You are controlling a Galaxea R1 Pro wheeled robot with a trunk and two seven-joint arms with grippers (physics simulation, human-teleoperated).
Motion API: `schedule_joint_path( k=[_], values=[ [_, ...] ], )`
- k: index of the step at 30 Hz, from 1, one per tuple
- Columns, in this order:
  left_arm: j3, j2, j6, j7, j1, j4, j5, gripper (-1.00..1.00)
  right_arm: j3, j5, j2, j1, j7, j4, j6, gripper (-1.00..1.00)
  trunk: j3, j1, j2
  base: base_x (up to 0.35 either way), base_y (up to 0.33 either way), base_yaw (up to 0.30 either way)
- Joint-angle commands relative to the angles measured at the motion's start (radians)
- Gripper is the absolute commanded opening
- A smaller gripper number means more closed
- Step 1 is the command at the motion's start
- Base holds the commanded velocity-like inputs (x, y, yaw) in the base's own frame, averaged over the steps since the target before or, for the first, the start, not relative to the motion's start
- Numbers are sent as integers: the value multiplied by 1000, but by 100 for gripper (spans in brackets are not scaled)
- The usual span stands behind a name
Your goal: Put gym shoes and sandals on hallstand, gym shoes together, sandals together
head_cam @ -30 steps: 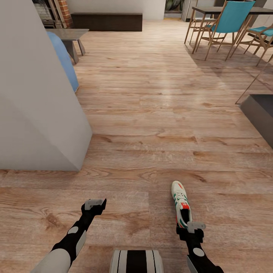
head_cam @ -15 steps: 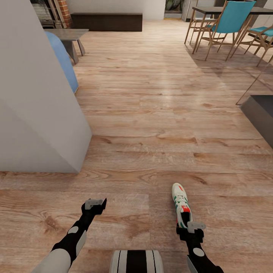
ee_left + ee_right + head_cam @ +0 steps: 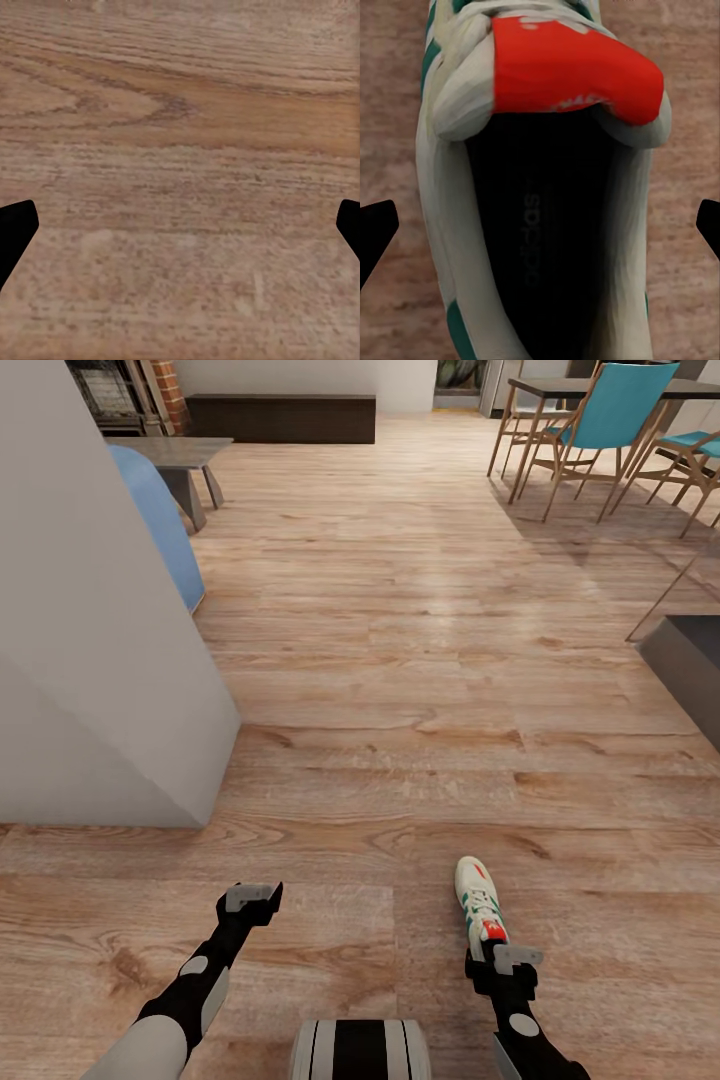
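One gym shoe (image 3: 480, 900), white with green stripes and a red tongue, lies on the corridor floor (image 3: 400, 690), toe pointing away from me. My right gripper (image 3: 505, 958) hangs open over its heel end. In the right wrist view the shoe's dark opening (image 3: 540, 225) lies between the spread black fingertips (image 3: 375, 232), which stand apart from its sides. My left gripper (image 3: 250, 897) is open over bare planks, and its fingertips (image 3: 15, 232) hold nothing. The sandals and the hallstand are out of view.
A light-grey wall corner (image 3: 100, 660) juts in at the left, with a blue object (image 3: 160, 520) and a low grey table (image 3: 185, 455) behind it. Teal chairs (image 3: 610, 410) stand at the far right. A dark low box (image 3: 690, 670) sits at the right edge.
The whole picture has slid slightly downward, so the camera has moved. The shoe sits a little closer under my right gripper. Both grippers stay open.
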Motion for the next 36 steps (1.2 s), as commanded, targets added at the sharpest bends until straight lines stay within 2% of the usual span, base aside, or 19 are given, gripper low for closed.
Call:
schedule_joint_path(
  k=[1,16,29,36],
  values=[
    [8,-1,-2,-7,-1,0,-5,100,-7,10,1,-1,-2,1,-3,100,-1,0,0,12,0,0],
    [7,-1,-2,-7,-2,-2,-5,100,-7,10,1,-1,-2,1,-3,100,-1,0,0,3,0,0],
    [7,-1,-1,-7,-2,-2,-5,100,-7,10,1,-1,-2,1,-3,100,-51,6,-3,0,0,0],
    [7,-1,-2,-7,-1,-2,-5,100,-7,10,1,-1,-2,1,-3,100,-51,6,-3,0,0,0]
  ],
)
